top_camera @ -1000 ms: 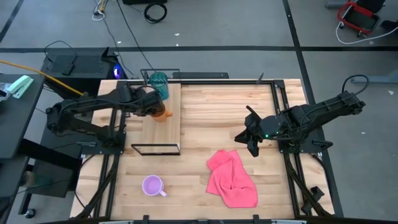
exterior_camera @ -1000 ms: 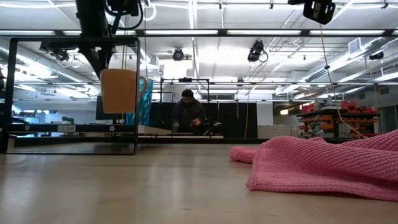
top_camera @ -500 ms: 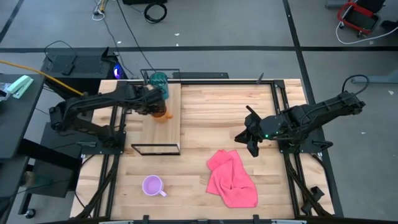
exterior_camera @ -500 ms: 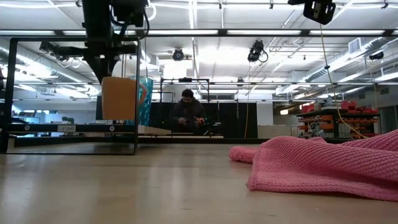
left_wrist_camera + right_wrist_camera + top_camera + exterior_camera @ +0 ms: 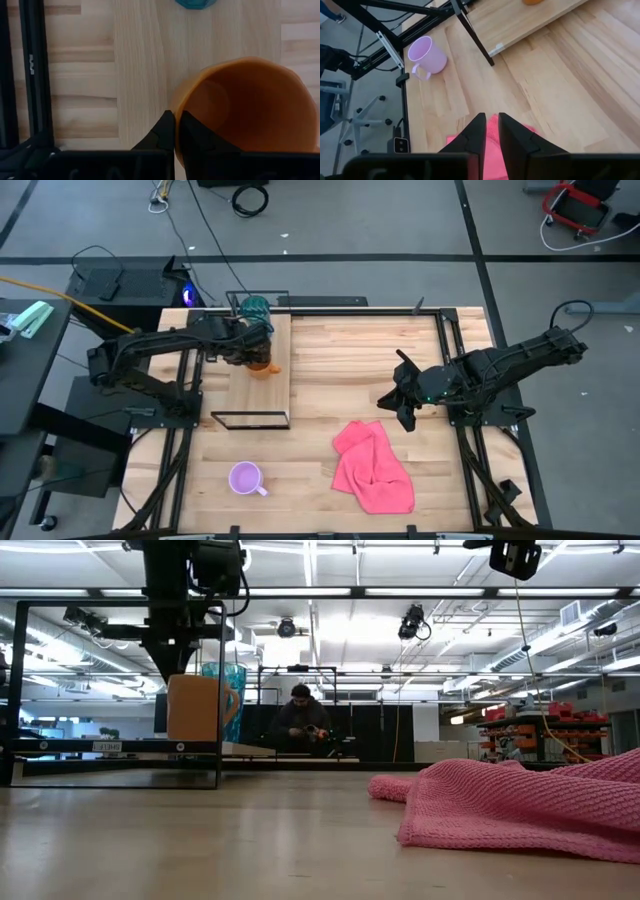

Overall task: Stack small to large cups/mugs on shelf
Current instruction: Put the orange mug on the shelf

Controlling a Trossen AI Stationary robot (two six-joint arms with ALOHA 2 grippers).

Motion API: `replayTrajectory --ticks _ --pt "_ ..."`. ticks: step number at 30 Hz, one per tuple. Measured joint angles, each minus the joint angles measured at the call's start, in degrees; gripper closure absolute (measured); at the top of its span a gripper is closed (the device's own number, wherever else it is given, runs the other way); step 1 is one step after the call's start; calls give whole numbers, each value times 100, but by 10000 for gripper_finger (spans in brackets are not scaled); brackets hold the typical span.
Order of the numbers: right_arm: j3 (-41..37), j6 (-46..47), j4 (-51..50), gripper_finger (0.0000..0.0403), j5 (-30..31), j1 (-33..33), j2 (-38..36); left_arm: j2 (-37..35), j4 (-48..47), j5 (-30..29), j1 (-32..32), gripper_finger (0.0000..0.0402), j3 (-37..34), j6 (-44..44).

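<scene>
Low view: wooden tabletop (image 5: 200,840) (ceiling lights (image 5: 420,590))

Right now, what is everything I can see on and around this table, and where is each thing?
Orange mug: one, on the shelf, its rim pinched by the left claw.
Teal tumbler: one, at the shelf's far end.
Purple mug: one, on the tabletop, near edge.
Shelf: one, light wood on a black frame, left side of the table.
Pink cloth: one, crumpled, near right of centre.
Person: one, in the room behind.
Left claw: shut on the orange mug.
Right claw: shut, empty, above the pink cloth.
</scene>
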Motion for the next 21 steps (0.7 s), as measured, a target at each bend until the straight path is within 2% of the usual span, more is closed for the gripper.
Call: replayTrajectory --ticks 13,21 --pt "0 4 -6 357 -2 0 -2 0 -22 42 -17 354 0 -7" --pt "0 4 -6 357 -2 0 -2 -24 -24 87 -17 357 2 -9"
